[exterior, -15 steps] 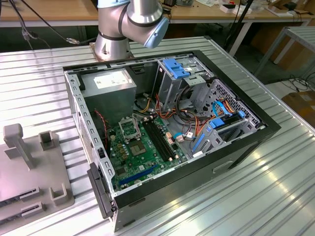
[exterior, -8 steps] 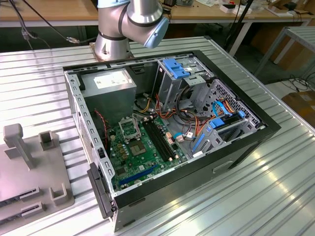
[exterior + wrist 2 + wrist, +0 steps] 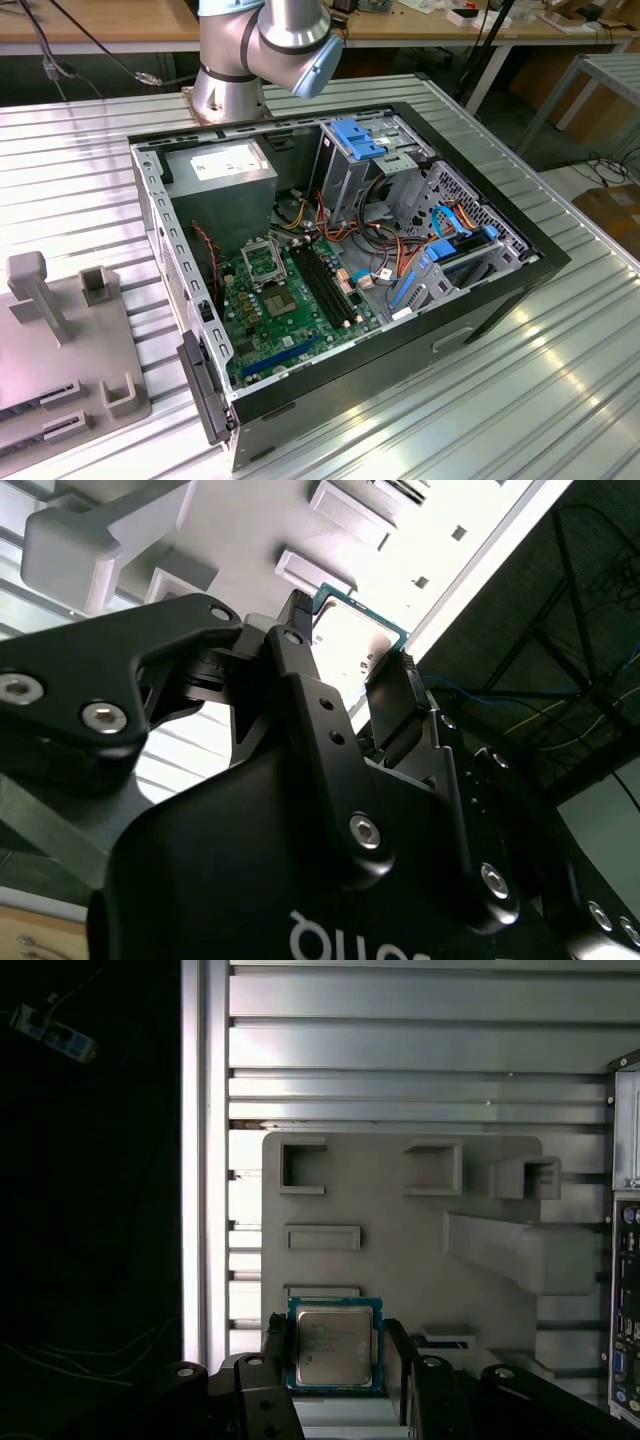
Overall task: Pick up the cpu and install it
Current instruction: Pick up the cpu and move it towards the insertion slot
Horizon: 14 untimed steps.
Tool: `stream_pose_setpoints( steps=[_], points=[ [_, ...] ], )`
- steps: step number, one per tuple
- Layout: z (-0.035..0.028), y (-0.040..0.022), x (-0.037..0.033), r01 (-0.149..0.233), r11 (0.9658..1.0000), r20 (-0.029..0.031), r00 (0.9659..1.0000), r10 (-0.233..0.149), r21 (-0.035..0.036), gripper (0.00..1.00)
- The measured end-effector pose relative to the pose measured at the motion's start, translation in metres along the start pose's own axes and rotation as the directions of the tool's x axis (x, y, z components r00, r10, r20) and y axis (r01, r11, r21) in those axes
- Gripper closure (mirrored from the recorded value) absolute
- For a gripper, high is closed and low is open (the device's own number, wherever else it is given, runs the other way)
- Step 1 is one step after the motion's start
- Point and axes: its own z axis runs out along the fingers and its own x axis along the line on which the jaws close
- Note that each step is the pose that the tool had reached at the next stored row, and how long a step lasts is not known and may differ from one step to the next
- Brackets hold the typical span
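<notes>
Looking down past the gripper (image 3: 336,1365) in the first wrist view. Holding the cpu (image 3: 335,1345), a small square chip with a silver-grey top and a green board edge. Closed to just the chip's width, with black fingers (image 3: 398,1360) pressing on two opposite sides. Carried flat, metal top facing the camera, well above a grey holder tray (image 3: 400,1250) lying on the ribbed metal counter (image 3: 400,1050). Probably gripped by the edges to leave the underside untouched and keep the chip level. Tray moulded with shallow recesses and raised blocks, apparently for parking parts in known spots. Cannot tell which recess suits the chip.

In the second wrist view, looking along the fingers from the side. Same chip pinched at the very tips, pale tray behind it.

In the exterior view, an open computer case (image 3: 520,262) lying on its side on the same counter, to the exterior view's right of the tray. Board facing up, likely for reaching it from above. Square metal-framed socket (image 3: 262,262) just beside the long black memory slots (image 3: 325,285), near the grey power-supply box (image 3: 220,165). Not yet installed.
</notes>
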Motion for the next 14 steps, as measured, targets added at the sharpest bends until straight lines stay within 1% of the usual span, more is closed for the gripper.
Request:
stream_pose_setpoints(
  steps=[14],
  points=[
    [-0.0072,0.0000,0.0000,0.000,1.0000,-0.0006,1.0000,0.000,0.0000,0.53]
  ],
)
